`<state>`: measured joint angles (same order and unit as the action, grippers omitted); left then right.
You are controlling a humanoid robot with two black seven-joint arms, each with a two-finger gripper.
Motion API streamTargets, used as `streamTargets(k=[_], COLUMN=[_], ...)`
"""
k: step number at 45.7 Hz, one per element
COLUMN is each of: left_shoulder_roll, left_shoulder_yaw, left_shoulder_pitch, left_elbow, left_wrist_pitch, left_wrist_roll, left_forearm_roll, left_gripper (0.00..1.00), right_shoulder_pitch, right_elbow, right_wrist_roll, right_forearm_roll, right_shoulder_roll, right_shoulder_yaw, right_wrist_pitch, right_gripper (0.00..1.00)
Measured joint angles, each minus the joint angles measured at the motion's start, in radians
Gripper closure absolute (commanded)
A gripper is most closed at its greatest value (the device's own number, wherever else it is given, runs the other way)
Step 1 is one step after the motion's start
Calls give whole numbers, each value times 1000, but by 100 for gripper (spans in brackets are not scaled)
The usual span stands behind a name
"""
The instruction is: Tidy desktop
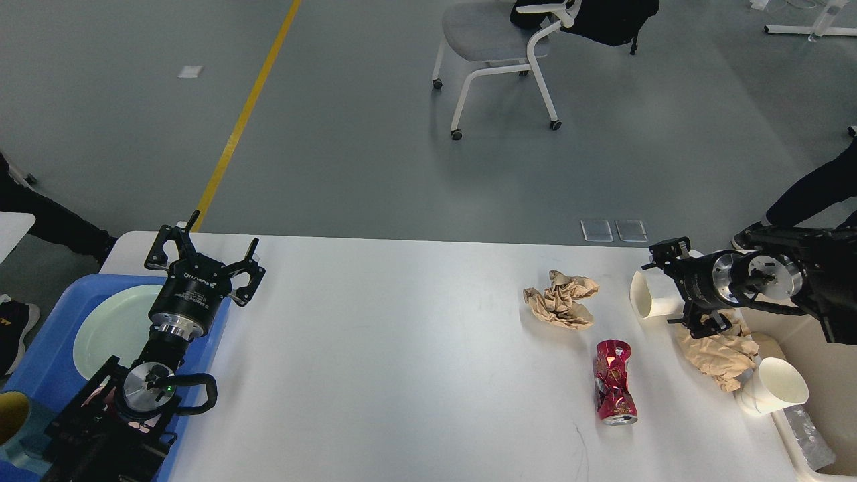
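- Tilted, the right gripper (673,288) reaches mostly downward over the desktop (402,348), fingers apart, seemingly straddling the tipped paper cup (644,294).
- Left gripper (204,258) points forward, about level, spread wide.

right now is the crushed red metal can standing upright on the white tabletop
No, the crushed red metal can lies on its side on the white tabletop, its open end facing the near edge.

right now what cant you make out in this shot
- Head view: back of the tipped paper cup, covered by the right end effector; contact unclear.
- Bin, cut by the right edge; contents unreadable.
- Blue tray and plate, partly behind the left arm and open left end effector.
- Crushed can: label too small.
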<state>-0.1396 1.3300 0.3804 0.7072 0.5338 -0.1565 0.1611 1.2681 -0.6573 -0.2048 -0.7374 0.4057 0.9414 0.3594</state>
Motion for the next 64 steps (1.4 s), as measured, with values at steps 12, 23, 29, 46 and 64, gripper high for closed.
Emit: streamTargets(k=[12, 23, 29, 46, 64], left_shoulder_roll=[0, 0, 0, 0, 0], left_shoulder_yaw=[0, 0, 0, 0, 0], left_shoulder_pitch=[0, 0, 0, 0, 0], left_elbow=[0, 0, 0, 0, 0], left_wrist_pitch=[0, 0, 0, 0, 0], left_wrist_roll=[0, 0, 0, 0, 0], left_forearm_roll=[0, 0, 0, 0, 0], left_gripper=[4, 4, 4, 4, 4], right_shoulder_pitch=[28, 81, 81, 19, 126], right_elbow=[-8, -27, -32, -55, -117], right_wrist_roll=[-14, -3, 4, 143, 144], right_forearm_roll=[-64, 511, 744, 1067, 1044], right_shoulder_roll=[12, -24, -29, -45, -8], right_shoulder_yaw=[26, 48, 56, 60, 61], right_wrist_pitch=[1, 16, 17, 22, 127], right_gripper=[0, 0, 0, 0, 0])
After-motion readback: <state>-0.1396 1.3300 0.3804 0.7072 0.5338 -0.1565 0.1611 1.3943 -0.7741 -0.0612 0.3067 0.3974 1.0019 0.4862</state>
